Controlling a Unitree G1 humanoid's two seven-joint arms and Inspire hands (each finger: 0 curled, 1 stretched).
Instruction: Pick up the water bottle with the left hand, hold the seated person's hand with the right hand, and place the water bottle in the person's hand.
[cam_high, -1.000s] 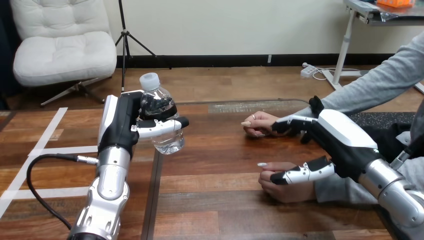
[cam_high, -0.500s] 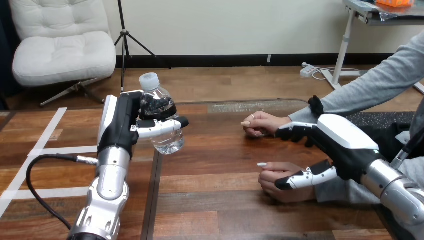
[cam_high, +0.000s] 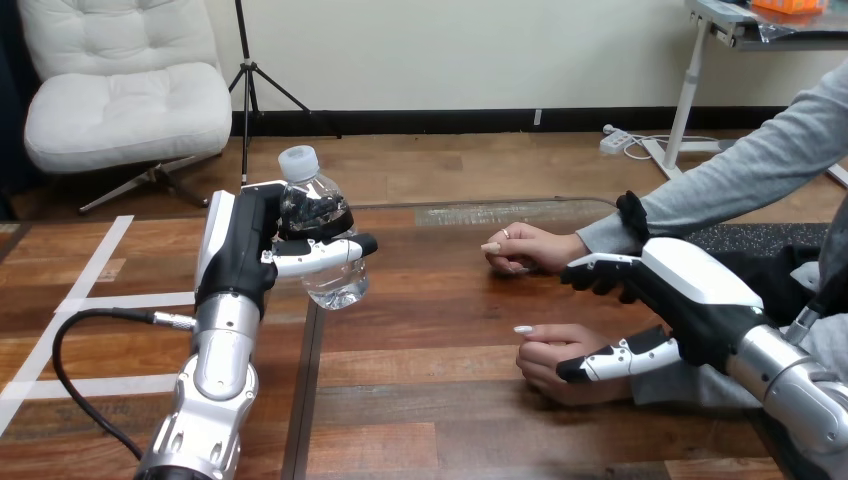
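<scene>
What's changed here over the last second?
The right robot hand drew back toward the view's right and slightly lower, away from the person's farther hand. Its thumb still overlaps the nearer hand, gripping nothing. The left robot hand kept the water bottle gripped and raised, unmoved. Both of the person's hands stayed put.

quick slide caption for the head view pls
Left hand holds a clear plastic water bottle; open right hand sits between the person's farther hand and nearer hand.
</scene>
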